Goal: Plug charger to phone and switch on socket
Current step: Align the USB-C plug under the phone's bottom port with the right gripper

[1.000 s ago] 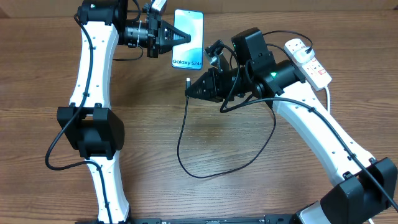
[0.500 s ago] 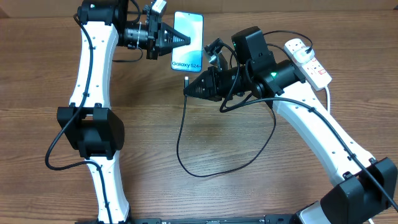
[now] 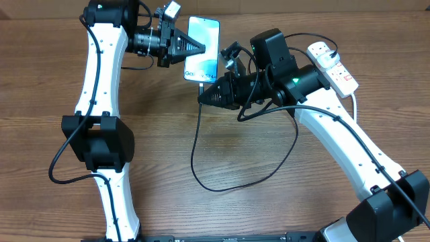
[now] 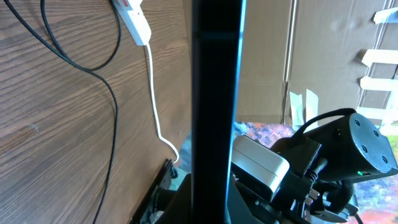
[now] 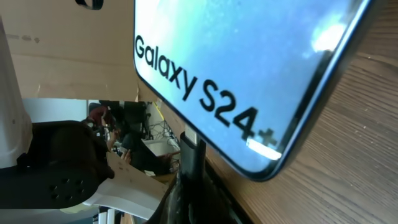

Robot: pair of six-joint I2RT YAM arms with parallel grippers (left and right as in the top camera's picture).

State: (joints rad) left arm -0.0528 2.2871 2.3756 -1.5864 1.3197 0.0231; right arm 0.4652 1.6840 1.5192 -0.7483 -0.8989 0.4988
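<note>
Currently the phone (image 3: 209, 30) is held off the table (image 3: 269, 208) at the far left of centre, clamped by its front and back faces in the narrowed left gripper (image 3: 199, 46). In the left wrist view it is seen edge-on as a dark upright bar. Its lit screen is turned towards the right gripper (image 3: 203, 96), which is closed on the small connector tip (image 5: 191, 148) of the charger (image 3: 195, 158). In the right wrist view the tip is seen right at the phone's lower edge, just under the "Galaxy S24+" lettering. Whether it is seated in the port cannot be told. From the tip the black cable is looped towards the near side and back under the right arm. The socket (image 3: 332, 66) is laid at the far right, well apart from the phone, its white cord (image 4: 155, 112) trailing from it.
</note>
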